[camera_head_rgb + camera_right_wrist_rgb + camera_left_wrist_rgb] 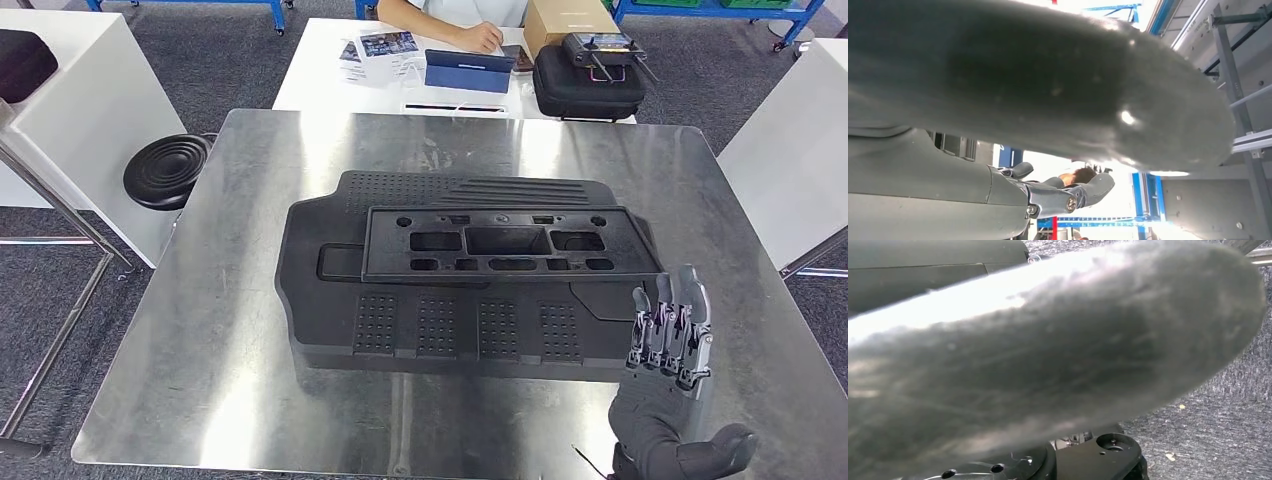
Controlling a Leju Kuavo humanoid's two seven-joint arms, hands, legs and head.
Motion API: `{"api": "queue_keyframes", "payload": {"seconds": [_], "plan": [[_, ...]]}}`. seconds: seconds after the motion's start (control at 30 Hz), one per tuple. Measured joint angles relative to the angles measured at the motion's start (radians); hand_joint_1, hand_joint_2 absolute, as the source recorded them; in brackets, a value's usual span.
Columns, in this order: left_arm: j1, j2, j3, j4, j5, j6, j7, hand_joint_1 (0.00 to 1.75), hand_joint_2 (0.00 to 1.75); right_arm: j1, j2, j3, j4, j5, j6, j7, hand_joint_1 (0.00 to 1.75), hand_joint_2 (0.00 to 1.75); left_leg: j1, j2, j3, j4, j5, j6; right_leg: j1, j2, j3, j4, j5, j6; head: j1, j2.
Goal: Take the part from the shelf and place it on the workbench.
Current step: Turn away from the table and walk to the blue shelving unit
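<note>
The part [470, 275] is a large black plastic panel with rows of openings and studded patches, lying flat in the middle of the shiny metal workbench [200, 340]. My right hand [672, 360] is at the panel's front right corner, fingers straight and apart, thumb spread to the side, holding nothing. Its fingertips lie at the panel's right edge; I cannot tell whether they touch it. In the right wrist view the thick thumb [1048, 85] and dark fingers [1068, 195] grip nothing. My left hand's blurred thumb [1048, 355] hangs above grey carpet; its fingers are hidden.
Behind the workbench a white table [310, 80] carries a blue tablet [468, 70], a black case [585, 85] and a cardboard box [565, 20]; a person [450, 20] sits there. A black stool [165, 170] and a metal frame [60, 210] stand left; white tables flank both sides.
</note>
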Motion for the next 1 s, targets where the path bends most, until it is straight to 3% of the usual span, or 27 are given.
{"api": "queue_keyframes", "payload": {"seconds": [0.5,0.67,0.77,1.0], "plan": [[0.000,-0.004,0.004,-0.002,0.000,-0.002,-0.005,0.00,0.00,0.005,0.000,-0.015,-0.002,0.009,0.019,0.011,0.00,0.00,-0.005,0.000,0.000,0.002,-0.004,0.004,-0.003,0.000,0.008,-0.002,0.001,0.001,0.000,0.000],[0.000,-0.005,0.005,-0.005,0.000,-0.003,-0.010,0.00,0.00,0.005,0.000,-0.017,-0.002,0.010,0.026,0.016,0.00,0.00,-0.014,0.000,0.002,0.002,-0.006,0.015,-0.011,0.000,0.013,-0.004,0.000,0.011,-0.001,0.000],[0.000,-0.007,0.006,-0.005,0.000,-0.003,-0.010,0.00,0.00,0.005,0.001,-0.018,-0.002,0.014,0.035,0.020,0.00,0.00,-0.006,0.003,0.011,-0.011,0.004,0.029,-0.012,0.000,0.011,0.009,-0.010,0.019,0.000,0.000],[-0.001,-0.009,0.006,-0.005,-0.001,-0.004,-0.011,0.00,0.00,0.005,0.001,-0.018,-0.002,0.020,0.039,0.022,0.00,0.00,-0.002,0.006,0.015,-0.017,0.008,0.034,-0.012,-0.001,-0.005,0.047,-0.036,0.018,0.004,0.000]]}}
